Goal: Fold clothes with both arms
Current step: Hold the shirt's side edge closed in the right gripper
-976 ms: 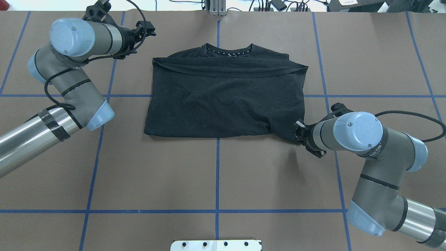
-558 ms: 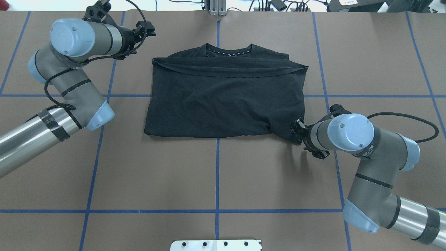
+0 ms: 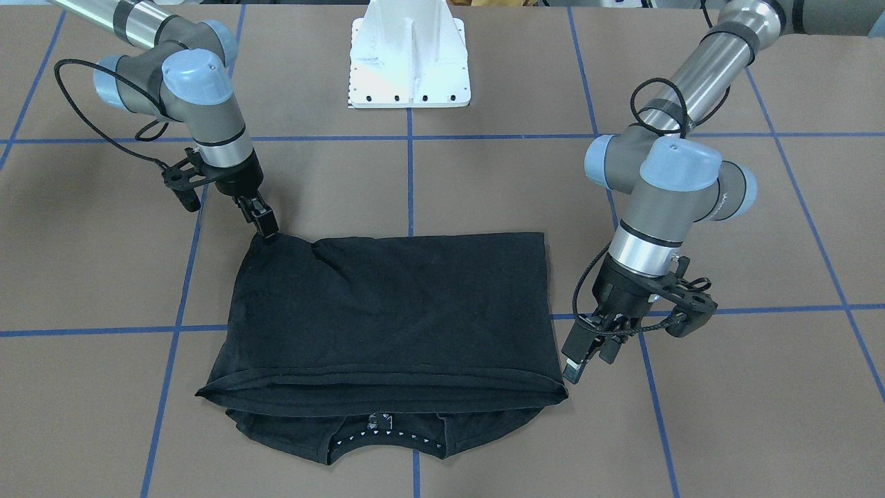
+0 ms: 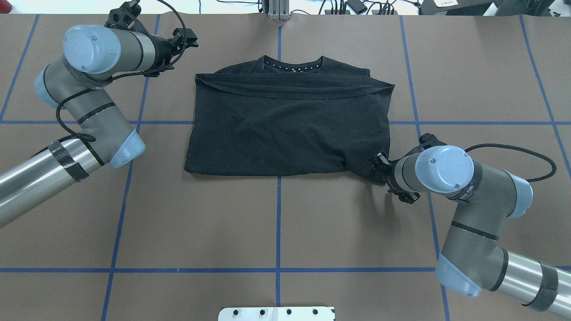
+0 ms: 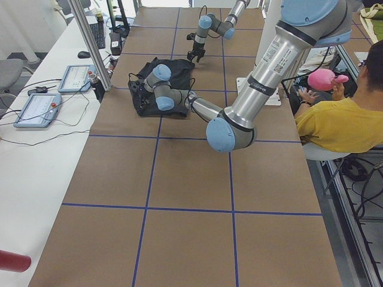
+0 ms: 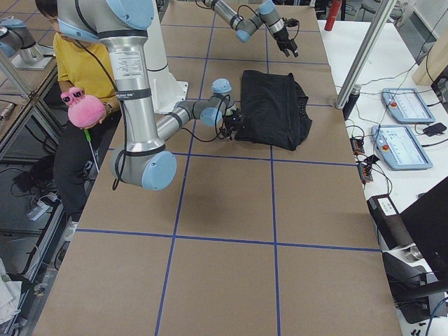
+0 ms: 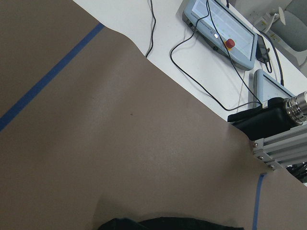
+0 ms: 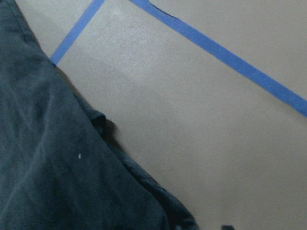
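Observation:
The black T-shirt (image 4: 290, 129) lies folded on the brown table, plain side up, its collar (image 4: 292, 66) at the far edge. It also shows in the front view (image 3: 394, 311). My right gripper (image 3: 266, 229) is open at the shirt's near right corner, which is drawn into a small peak; in the overhead view it (image 4: 378, 168) sits at that corner. My left gripper (image 3: 588, 365) hangs fingers down, fully open and empty, just off the shirt's far left corner (image 3: 561, 391). The right wrist view shows the shirt's edge (image 8: 57, 167) on the table.
The white bolted stand (image 3: 409, 62) is at the robot's side of the table. Blue tape lines (image 4: 278, 223) grid the brown surface. An operator in yellow (image 5: 335, 125) sits beside the table. Control tablets (image 6: 406, 105) and an aluminium post (image 6: 360, 56) stand at the far edge.
My right arm's wrist and elbow have shifted a little left toward the shirt, with the gripper staying on the corner. The left arm has barely moved.

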### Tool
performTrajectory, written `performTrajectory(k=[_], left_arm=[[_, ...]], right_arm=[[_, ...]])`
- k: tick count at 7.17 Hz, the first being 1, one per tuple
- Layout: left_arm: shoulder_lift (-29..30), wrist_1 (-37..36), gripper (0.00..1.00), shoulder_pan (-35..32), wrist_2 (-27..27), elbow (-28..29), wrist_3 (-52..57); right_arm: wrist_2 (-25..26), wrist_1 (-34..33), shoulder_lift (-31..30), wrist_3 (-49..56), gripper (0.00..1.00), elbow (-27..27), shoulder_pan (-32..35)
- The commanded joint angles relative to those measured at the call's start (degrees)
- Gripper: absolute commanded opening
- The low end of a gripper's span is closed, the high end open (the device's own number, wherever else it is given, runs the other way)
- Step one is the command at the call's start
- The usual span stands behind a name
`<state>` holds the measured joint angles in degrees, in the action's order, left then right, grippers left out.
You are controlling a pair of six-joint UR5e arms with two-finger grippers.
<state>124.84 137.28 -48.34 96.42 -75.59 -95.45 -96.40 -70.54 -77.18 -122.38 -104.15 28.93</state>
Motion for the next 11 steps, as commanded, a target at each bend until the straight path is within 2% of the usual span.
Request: performTrajectory(k=[1,2,5,6,11], left_arm=[[0.0,0.0,0.99,0.0,0.0,0.0,0.0],[-0.1,0.0,0.99,-0.1,0.0,0.0,0.0],[-0.7,0.0,0.99,-0.1,-0.1,-0.4,0.0],[-1.3,0.1,0.99,-0.1,-0.1,-1.0,0.0],[-2.6,0.0,0.99,-0.1,-0.1,-2.4,-0.1]], right_arm=[[0.2,0.0,0.1,0.1,0.71,0.3,0.0],[0.2,0.0,0.1,0.1,0.62,0.3,0.0],[0.8,0.0,0.5,0.1,0.49,0.9,0.1],[0.7,0.0,0.9,0.2,0.00,0.8,0.3],[-0.7,0.0,0.8,1.4,0.00,0.4,1.6]])
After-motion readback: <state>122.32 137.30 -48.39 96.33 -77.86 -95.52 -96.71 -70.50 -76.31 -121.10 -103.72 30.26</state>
